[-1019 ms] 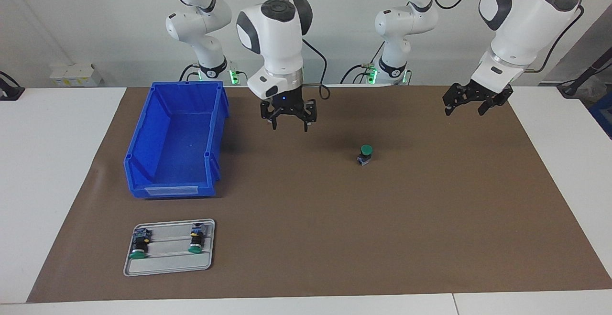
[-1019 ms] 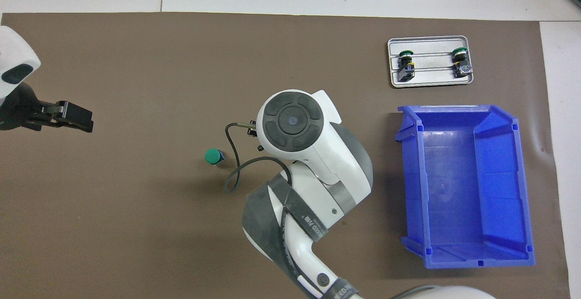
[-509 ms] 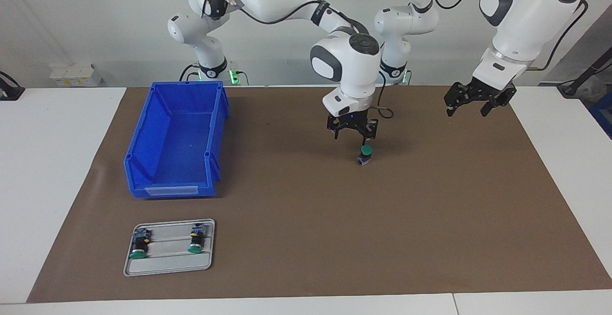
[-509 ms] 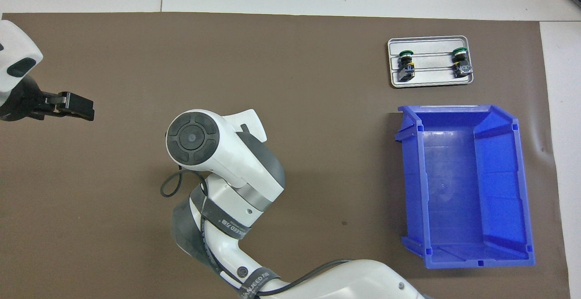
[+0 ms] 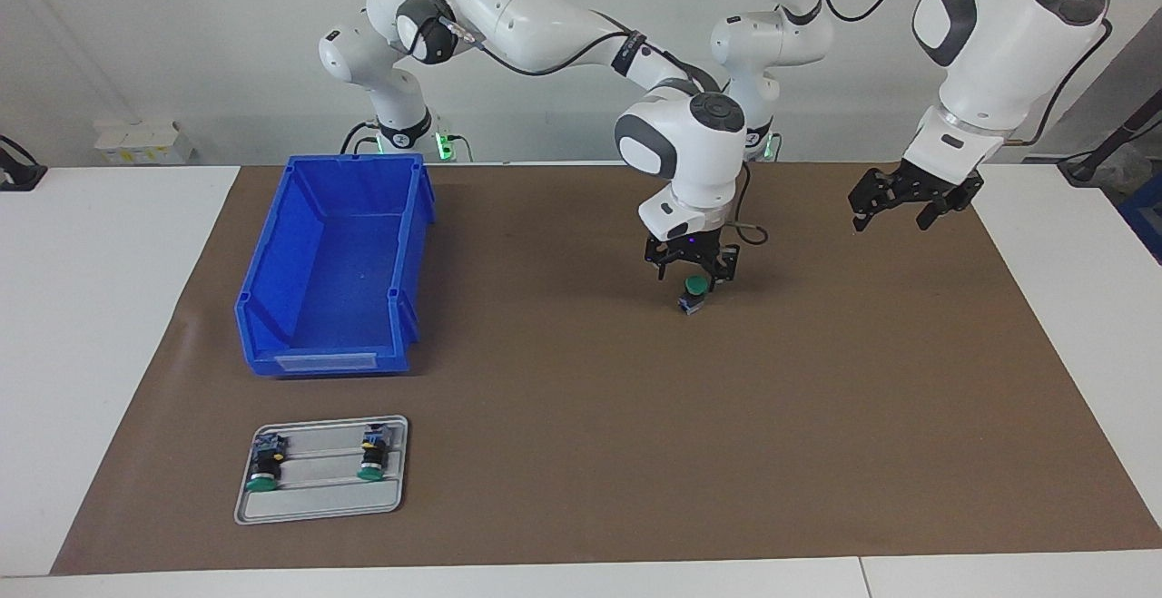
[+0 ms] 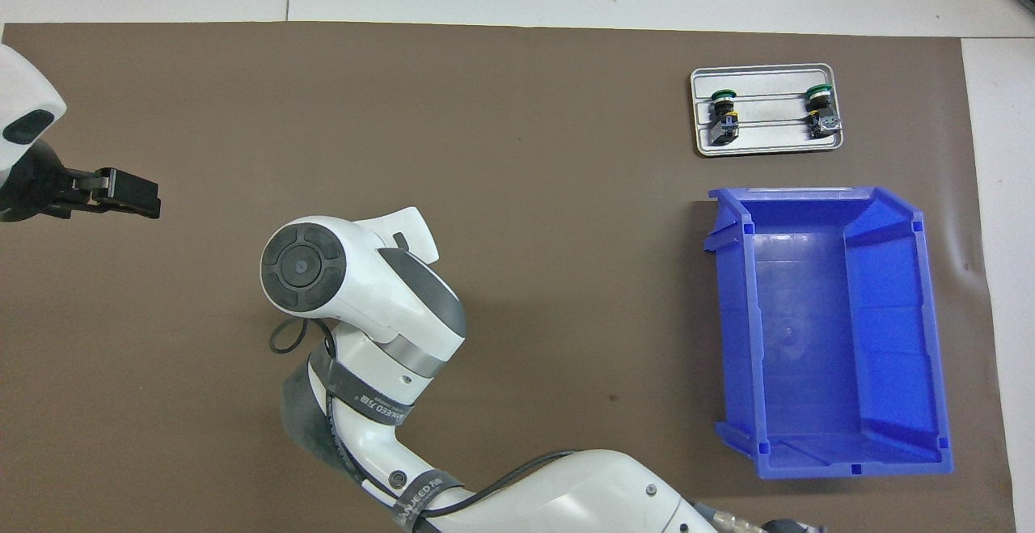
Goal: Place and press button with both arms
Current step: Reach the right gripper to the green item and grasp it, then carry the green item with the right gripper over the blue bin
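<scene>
Right gripper (image 5: 693,273), jaws spread above the button (image 5: 694,289) mid-frame: centre, then squeeze gently. Left gripper (image 5: 910,201) spread, waiting upper right.

1. I saw the arms (image 5: 545,17) cased in glossy white plastic with dark matt joint caps.
2. The mat (image 5: 581,416) covering the surface looked like matt brown paper, faintly creased.
3. The bin (image 5: 336,262) was smooth blue plastic with a slight sheen.
4. The tray (image 5: 322,503) looked like dull grey metal.
5. The button (image 5: 694,286) had a smooth green plastic cap.
</scene>
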Tool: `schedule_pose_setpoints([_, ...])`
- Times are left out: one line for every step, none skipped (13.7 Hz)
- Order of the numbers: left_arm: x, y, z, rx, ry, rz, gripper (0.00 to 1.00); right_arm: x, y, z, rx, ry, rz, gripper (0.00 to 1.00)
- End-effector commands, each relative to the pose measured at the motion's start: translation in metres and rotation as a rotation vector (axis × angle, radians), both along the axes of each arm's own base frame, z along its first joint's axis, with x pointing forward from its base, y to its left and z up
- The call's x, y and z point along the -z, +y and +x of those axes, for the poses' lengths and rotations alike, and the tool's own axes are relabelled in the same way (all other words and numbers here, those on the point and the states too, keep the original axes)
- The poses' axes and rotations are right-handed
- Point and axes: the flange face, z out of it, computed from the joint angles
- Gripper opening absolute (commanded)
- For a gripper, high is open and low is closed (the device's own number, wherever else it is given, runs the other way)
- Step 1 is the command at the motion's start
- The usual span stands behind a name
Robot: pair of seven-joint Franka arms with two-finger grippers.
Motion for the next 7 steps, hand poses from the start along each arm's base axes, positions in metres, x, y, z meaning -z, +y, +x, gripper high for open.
schedule_pose_setpoints([-0.001, 0.007, -0.006, -0.014, -0.023, 0.016, 1.00, 0.020, 0.014, -0.007, -0.019, -0.028, -0.025, 0.90])
schedule_pose_setpoints([0.000, 0.007, -0.006, -0.014, -0.022, 0.016, 1.00, 0.022, 0.015, -0.009, -0.023, -0.028, -0.030, 0.90])
schedule_pose_setpoints([0.000, 0.007, -0.006, -0.015, -0.022, 0.016, 1.00, 0.024, 0.015, -0.009, -0.026, -0.033, -0.039, 0.89])
schedule_pose_setpoints([0.000, 0.007, -0.006, -0.022, -0.022, 0.016, 1.00, 0.031, 0.015, -0.010, -0.030, -0.033, -0.046, 0.88])
schedule_pose_setpoints([0.000, 0.007, -0.006, -0.028, -0.022, 0.016, 1.00, 0.035, 0.016, -0.009, -0.032, -0.036, -0.047, 0.86])
schedule_pose_setpoints([0.000, 0.007, -0.006, -0.031, -0.022, 0.016, 1.00, 0.036, 0.016, -0.009, -0.034, -0.036, -0.047, 0.85])
schedule_pose_setpoints([0.000, 0.007, -0.006, -0.031, -0.022, 0.016, 1.00, 0.034, 0.017, -0.009, -0.035, -0.043, -0.038, 0.84])
